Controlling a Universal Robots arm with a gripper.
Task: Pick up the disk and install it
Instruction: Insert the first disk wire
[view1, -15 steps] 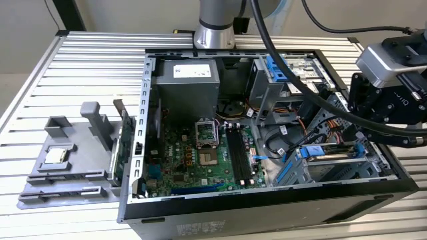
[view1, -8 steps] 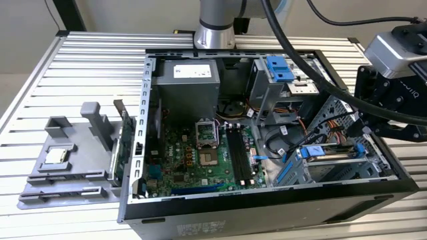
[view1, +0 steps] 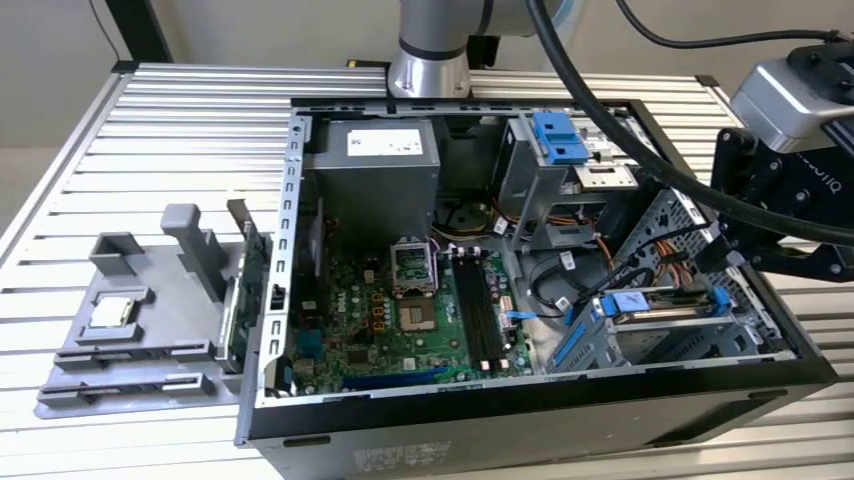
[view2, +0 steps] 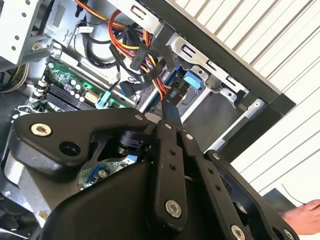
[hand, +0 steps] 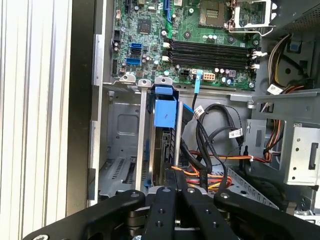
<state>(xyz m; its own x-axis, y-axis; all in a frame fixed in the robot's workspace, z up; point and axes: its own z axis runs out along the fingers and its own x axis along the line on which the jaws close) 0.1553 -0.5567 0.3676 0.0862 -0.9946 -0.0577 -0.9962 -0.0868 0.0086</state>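
**Disk in the cage slot, closed hand at its end**

Far from the hand (hand: 175, 175), at the exterior view's left, a grey fixture (view1: 134, 340) lies on the counter (view1: 134, 150) and carries a small square chip (view1: 114, 311). I judge it has no part in this work. Nearer to the hand is the open computer case (view1: 534, 420). It lies on its side, probably so that the arm can reach in from above, and the green motherboard (view1: 400, 320) forms its floor.

Just in front of the fingertips stands the drive cage (view1: 667, 352). The disk (view1: 667, 311) lies in this cage between the metal rails, with its blue bracket (hand: 165, 112) around it. To me it looks seated, or nearly so.

The hand is narrow: in both wrist views the two fingers (hand: 165, 205) stand together, and I see nothing between them. The tips are at the near end of the disk, beside the orange and black cables (hand: 215, 170). Whether they touch it or are only close, I cannot tell. Such a closed hand suits pressing more than gripping.
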